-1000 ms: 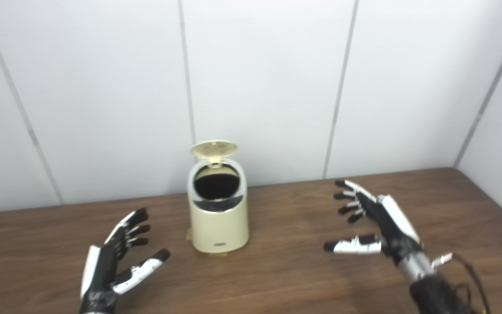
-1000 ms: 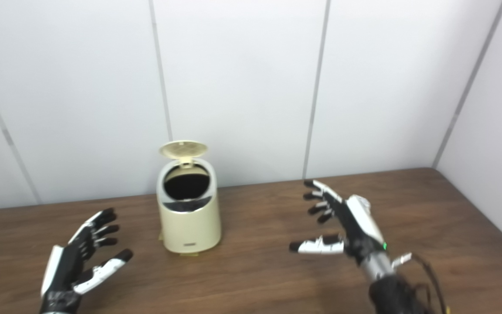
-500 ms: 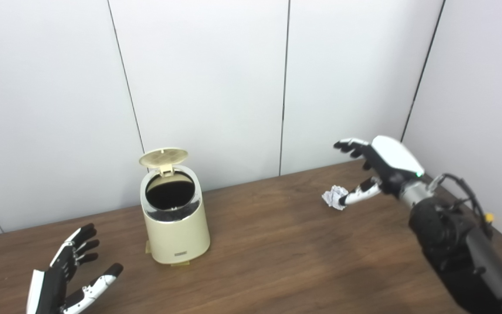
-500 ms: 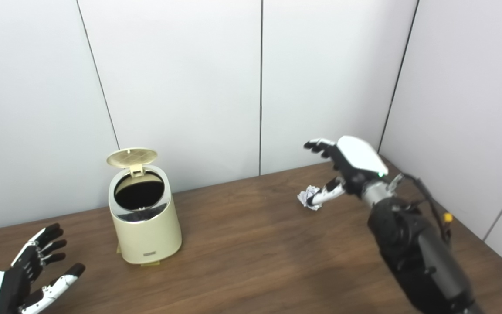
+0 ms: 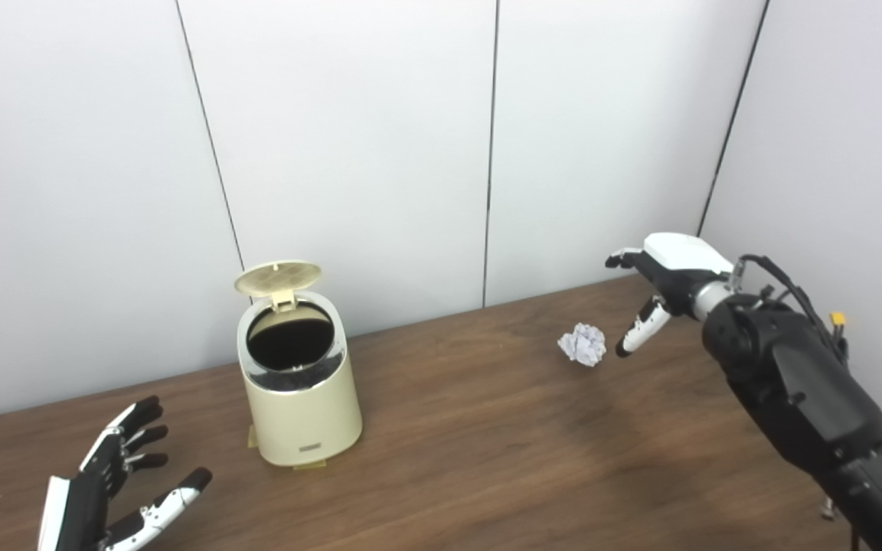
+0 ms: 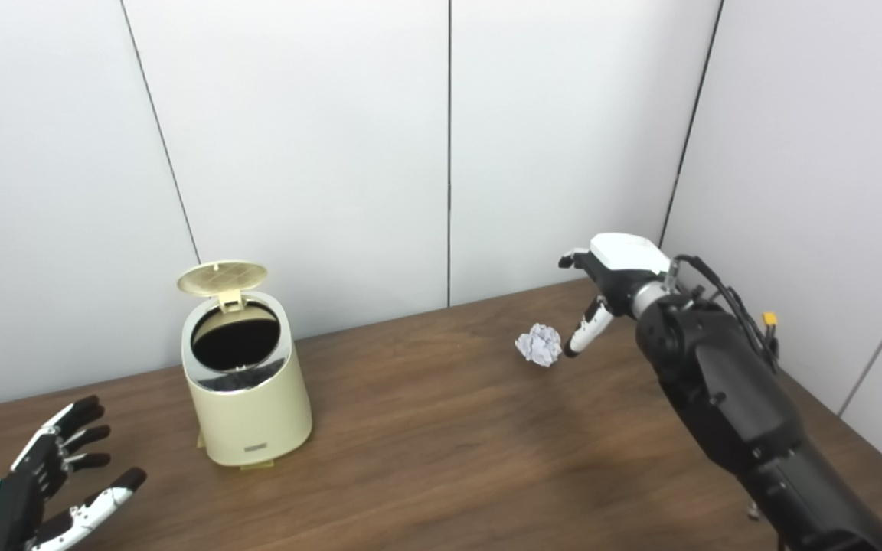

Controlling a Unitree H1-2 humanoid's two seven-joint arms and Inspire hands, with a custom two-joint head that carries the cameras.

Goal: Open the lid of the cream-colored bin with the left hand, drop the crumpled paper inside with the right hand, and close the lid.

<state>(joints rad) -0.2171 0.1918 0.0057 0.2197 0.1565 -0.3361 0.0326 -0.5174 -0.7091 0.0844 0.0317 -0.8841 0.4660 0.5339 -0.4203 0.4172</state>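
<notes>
— White wall panels with thin dark seams stand behind our work, and below them is the brown wooden table [image 5: 472, 459]. What do we see on it?

— We take the cream-colored bin [image 5: 299, 383] as our landmark. It stands upright on the table, close to the wall. Its lid [image 5: 278, 278] is already raised, tilted back at the rear of the bin, and the round mouth under it looks dark.

— And the crumpled paper [image 5: 583, 343]?

— It lies on the table, well apart from the bin, on the bin's right side and about as far back. It is a small white ball, and nothing holds it.

— Where is our right hand [image 5: 659, 287] then?

— Beyond the paper, still further from the bin. The hand hangs a little above the table with the white back turned up. The fingers are spread wide and it holds nothing. The thumb [image 5: 638, 334] points down toward the paper and its tip is just beside the paper. It does not touch. The black right forearm [image 5: 793, 390] goes from there to the lower right corner.

— And our left hand [image 5: 108, 490]?

— It is in front of the bin and to its left, near the bottom edge. It is also wide, the fingers are apart and pointing toward the wall, and it is empty. It is clearly apart from the bin and does not touch the lid.
</notes>
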